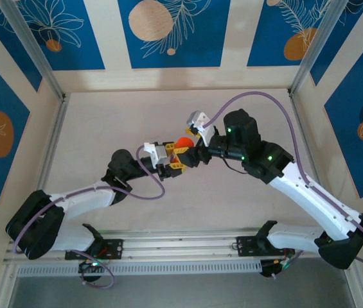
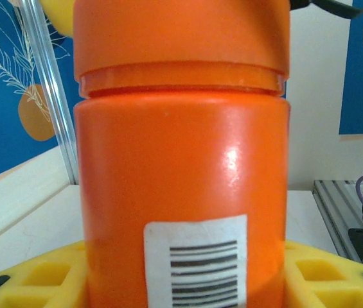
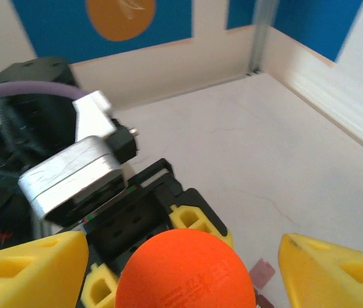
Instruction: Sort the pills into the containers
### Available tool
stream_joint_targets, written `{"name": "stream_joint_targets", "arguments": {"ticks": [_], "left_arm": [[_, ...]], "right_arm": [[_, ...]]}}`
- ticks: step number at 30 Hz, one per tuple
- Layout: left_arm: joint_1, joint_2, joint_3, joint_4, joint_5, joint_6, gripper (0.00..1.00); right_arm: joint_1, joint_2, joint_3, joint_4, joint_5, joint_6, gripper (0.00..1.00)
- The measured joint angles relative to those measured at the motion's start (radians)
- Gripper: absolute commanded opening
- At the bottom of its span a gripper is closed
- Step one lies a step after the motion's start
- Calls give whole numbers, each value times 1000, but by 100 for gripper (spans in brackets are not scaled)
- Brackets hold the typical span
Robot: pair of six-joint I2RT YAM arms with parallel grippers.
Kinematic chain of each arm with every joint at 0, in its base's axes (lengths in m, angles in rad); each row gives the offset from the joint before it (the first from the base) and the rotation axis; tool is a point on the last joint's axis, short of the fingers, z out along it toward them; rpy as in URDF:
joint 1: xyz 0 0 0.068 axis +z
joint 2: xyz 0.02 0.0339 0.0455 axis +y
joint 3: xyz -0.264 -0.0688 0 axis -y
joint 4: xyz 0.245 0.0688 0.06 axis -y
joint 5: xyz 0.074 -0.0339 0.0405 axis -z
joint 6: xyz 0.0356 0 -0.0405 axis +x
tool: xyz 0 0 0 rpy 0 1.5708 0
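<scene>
left gripper (image 1: 176,160) clamps the orange bottle (image 2: 181,192); right gripper (image 3: 182,250) stands open, fingers (image 3: 27,263) at 3 and 9 o'clock, clear of its cap (image 3: 181,282).

Both arms come in from the rail (image 1: 181,247) at the near edge of the table (image 1: 104,122) and meet near its middle, the left arm from the left, the right arm from the right. A bottle (image 1: 182,142) stands upright between them. The left gripper (image 1: 176,159) clamps its lower body, one finger (image 2: 33,279) touching on each side. The right gripper (image 3: 184,253) is above, with the bottle's cap (image 3: 184,273) between its fingers (image 3: 30,263) and a gap on both sides. The left arm's wrist housing (image 3: 72,173) sits just behind the cap. Walls close the table on the left, right and far sides.
</scene>
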Motion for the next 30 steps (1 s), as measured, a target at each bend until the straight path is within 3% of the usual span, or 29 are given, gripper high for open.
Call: {"name": "stream_joint_targets", "arguments": {"ticks": [8,20,30], "left_arm": [[0,0,0,-16,-15,3,0],[0,-9,0,-20,-16,10,0],[0,-13,0,-34,-19,11,0]], "right_arm": [[47,-52,-37,50,285,226,78],[138,-47,-37,49,485,406,80],[204,16,-31,40,553,446,82]]}}
